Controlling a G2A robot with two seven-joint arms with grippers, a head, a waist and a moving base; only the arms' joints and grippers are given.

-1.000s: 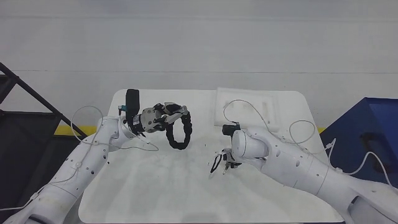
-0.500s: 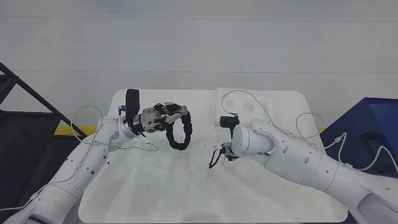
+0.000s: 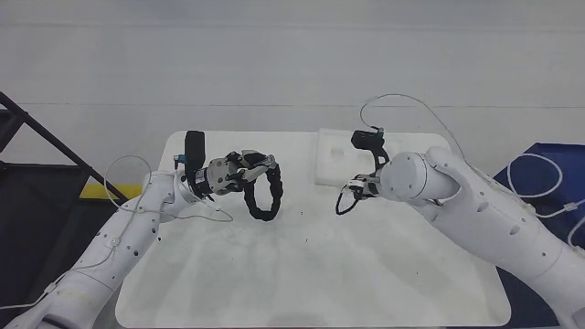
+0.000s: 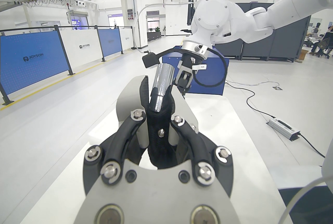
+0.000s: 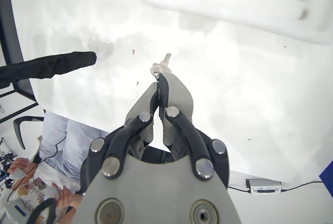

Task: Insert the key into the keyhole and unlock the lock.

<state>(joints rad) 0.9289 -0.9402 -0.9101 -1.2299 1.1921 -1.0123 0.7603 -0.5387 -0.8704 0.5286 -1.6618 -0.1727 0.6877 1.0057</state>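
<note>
Student: Lock [image 3: 263, 199], item one. Where is it?

Tutor: Over the left half of the desk [image 3: 302, 283], carried by the left gripper [image 3: 260, 165]. The fingers are clenched on the lock's black sleeved cable. The cable forms a loop that extends from the fingers out over the desk in the top view. Whether the loop touches the desk cannot be told.

Student: And the shiny part?

Tutor: The cylinder [image 4: 162, 87], a chrome barrel, stands out of the black sleeve between the left fingers. It is tilted, and its free end is turned towards the other arm.

Student: Item two, the key [image 5: 162, 66]?

Tutor: Pinched in the right gripper [image 5: 159, 80]. The fingers are pressed together on the key's head, and the blade sticks out past the fingertips. The blade hangs above bare desk and touches nothing.

Student: How do the two items lie relative to each other?

Tutor: Well apart, with open desk between them. The right gripper is near the middle of the desk, near the front corner of a white foam tray [image 3: 384, 151]. In the right wrist view the black sleeve shows off to one side, clear of the key.
</note>
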